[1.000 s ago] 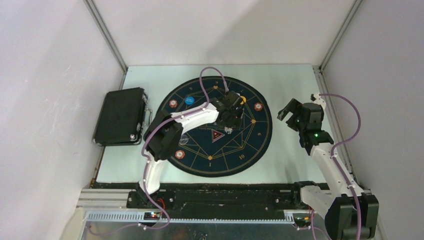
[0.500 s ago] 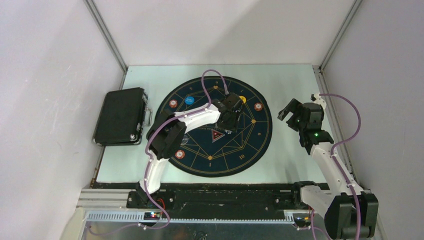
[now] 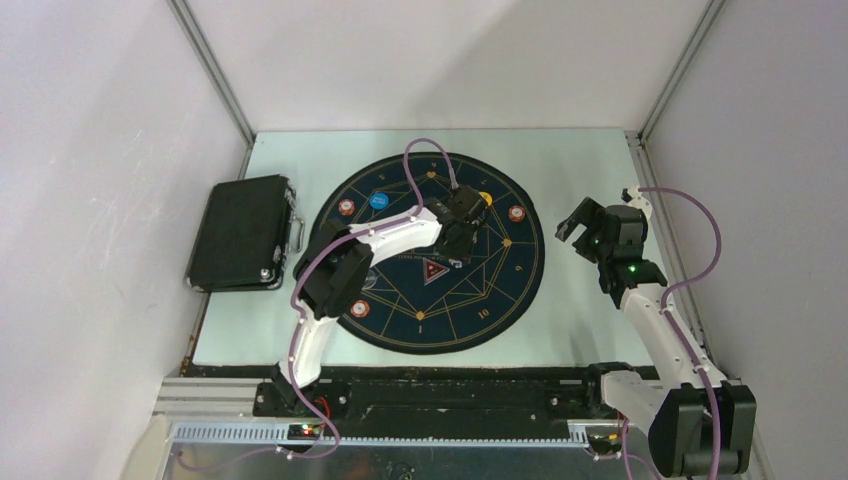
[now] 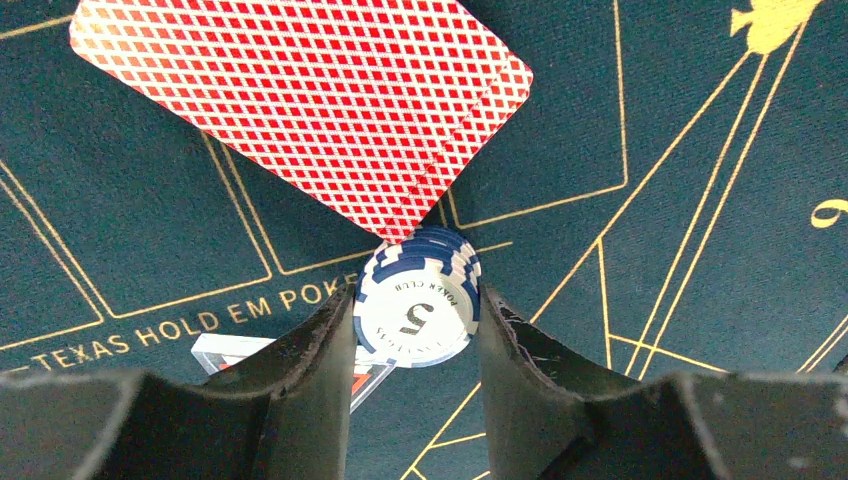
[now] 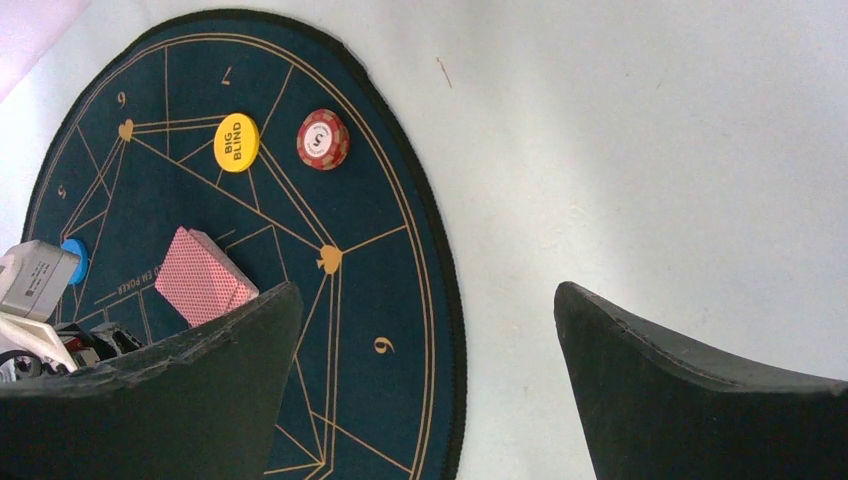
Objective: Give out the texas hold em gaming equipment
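Chip stack inside left pincer

Left tool clamped, right tool agape

The top edge of the left wrist view cuts off the playing cards. Only the top chip of the chip stack shows its face. At lower left, a red-and-white piece slips behind a finger of the left gripper, and too little shows to name it. At the left edge of the right wrist view, a white housing covers part of the blue chip.
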You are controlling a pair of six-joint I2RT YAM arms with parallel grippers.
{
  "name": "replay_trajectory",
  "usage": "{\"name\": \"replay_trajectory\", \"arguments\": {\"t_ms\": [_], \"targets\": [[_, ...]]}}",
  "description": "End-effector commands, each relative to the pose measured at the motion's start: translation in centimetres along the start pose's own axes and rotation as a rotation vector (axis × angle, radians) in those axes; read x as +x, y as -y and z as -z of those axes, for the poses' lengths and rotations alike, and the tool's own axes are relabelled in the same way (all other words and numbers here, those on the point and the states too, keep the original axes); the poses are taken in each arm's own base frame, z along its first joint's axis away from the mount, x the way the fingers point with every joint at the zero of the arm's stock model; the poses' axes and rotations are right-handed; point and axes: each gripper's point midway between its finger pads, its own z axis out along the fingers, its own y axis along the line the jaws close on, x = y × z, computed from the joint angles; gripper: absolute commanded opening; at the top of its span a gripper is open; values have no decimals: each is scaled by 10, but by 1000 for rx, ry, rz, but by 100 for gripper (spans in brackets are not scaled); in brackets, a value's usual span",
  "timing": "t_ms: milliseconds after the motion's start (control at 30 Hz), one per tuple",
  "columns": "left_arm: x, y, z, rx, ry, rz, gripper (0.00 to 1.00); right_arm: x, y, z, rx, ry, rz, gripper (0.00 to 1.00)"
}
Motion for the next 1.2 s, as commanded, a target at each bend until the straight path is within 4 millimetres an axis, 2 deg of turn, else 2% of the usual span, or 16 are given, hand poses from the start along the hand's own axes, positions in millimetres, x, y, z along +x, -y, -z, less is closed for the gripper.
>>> {"name": "replay_trajectory", "arguments": {"t_ms": [0,67,333,667,833,900,1067,1167], "targets": [[-20,9,14,16,57,-3,27,-10,-4,-2,-15,35,2,99],[-21,11,16,25,58,-3,22,-9,-4,-2,-15,34,3,100],[-30,16,32,61,94,4,15,-10,-3,-1,-15,34,0,100],[-33,20,40,85,111,9,3,-10,-3,-1,-12,36,-2,100],[-36,20,46,92,126,10,1,-10,-3,-1,-12,35,-3,99],[-36,19,46,86,129,7,2,-10,-3,-1,-11,34,-3,100],[-32,14,38,50,105,3,27,-10,-2,-1,-9,36,-4,100],[-30,11,35,36,96,2,36,-10,-2,-2,-8,35,-3,100]]}}
